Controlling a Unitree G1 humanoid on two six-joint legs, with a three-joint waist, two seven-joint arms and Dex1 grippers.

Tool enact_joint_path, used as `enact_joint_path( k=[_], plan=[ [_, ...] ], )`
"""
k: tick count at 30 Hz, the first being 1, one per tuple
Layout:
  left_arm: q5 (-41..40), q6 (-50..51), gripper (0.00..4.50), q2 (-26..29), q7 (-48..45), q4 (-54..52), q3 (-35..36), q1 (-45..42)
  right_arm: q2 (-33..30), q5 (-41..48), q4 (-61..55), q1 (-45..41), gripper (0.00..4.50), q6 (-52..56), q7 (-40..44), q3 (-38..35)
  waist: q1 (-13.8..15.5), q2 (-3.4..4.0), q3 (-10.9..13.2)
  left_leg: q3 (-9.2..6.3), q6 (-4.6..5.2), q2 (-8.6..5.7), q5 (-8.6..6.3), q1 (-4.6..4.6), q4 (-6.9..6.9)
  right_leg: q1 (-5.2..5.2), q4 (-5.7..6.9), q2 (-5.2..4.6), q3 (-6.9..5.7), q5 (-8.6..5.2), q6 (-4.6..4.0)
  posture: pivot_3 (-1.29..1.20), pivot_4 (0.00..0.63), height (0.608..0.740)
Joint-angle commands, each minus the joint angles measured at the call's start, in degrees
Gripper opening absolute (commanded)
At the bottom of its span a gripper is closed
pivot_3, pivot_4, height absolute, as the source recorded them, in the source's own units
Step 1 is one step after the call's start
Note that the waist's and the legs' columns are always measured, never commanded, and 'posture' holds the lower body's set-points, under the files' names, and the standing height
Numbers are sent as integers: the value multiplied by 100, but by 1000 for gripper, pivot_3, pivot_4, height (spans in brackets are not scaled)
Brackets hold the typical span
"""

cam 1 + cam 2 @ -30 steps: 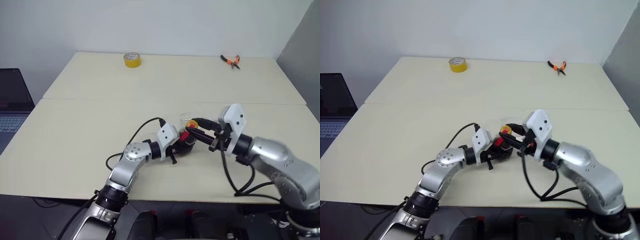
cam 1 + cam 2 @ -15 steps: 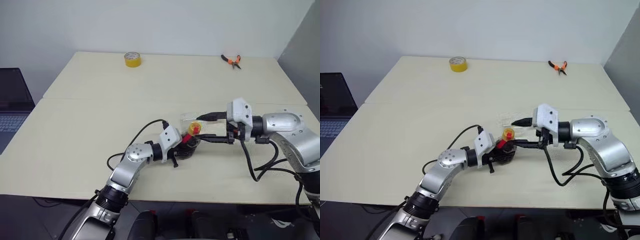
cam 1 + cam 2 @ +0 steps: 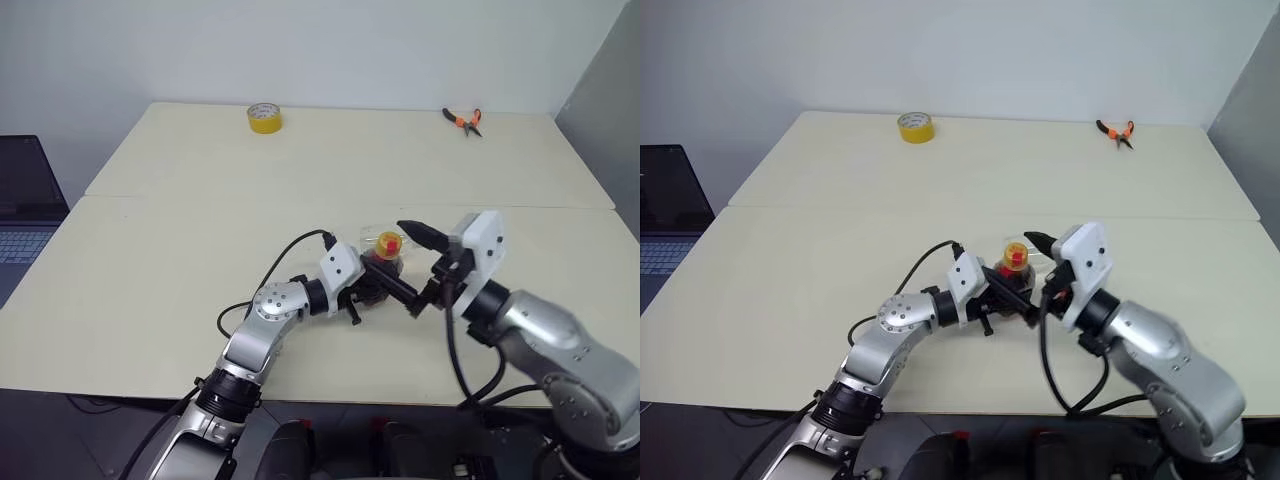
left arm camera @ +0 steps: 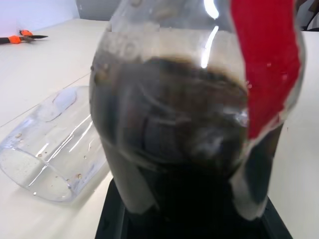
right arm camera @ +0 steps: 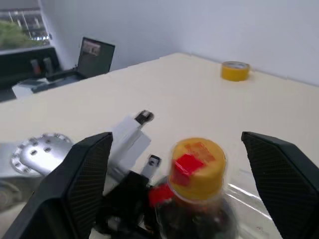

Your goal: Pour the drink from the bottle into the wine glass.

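Near frame centre, squat bottle (image 3: 384, 266) pinched low by left gripper (image 3: 366, 292), right gripper (image 3: 412, 266) spread wide by yellow cap (image 5: 196, 162); likely light, slippery plastic, best gripped at the waist.

Arms: silver-grey metal links | wrist housings: white, angular | fingers (image 5: 279, 172): black, wedge-shaped | cables: black, looped externally | shoulder disc: perforated silver

yellow-capped bottle (image 5: 195, 189), dark brown drink (image 4: 184, 134), clear wine glass (image 4: 52, 149)
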Motion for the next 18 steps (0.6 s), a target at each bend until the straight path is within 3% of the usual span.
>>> enact_joint_path(
  k=[1,13,16,18],
  plan=[
    [-42,-175,870,-67,-40,-94,9,-155,5,-296,-182,-27,4424,8,-301,38,0,0,0,1,0,-3,0,1,3,2,-1,-2,1,2,3,0,150,740],
    [-11,-233,845,-104,-55,37,25,-224,187,-566,-122,66,4424,21,-460,93,-2,0,0,0,2,-3,-1,2,-1,1,-3,1,2,3,5,0,150,740],
    [-12,-236,845,-110,-48,41,27,-222,141,-578,-126,41,3826,95,-413,149,-2,0,0,0,2,-3,-1,1,-1,1,-3,1,2,3,5,0,150,740],
    [-10,-242,845,-113,-47,49,28,-227,127,-572,-129,26,3087,138,-397,163,-2,0,0,0,2,-3,-1,1,-1,1,-3,1,1,3,5,0,150,740]
  ],
)
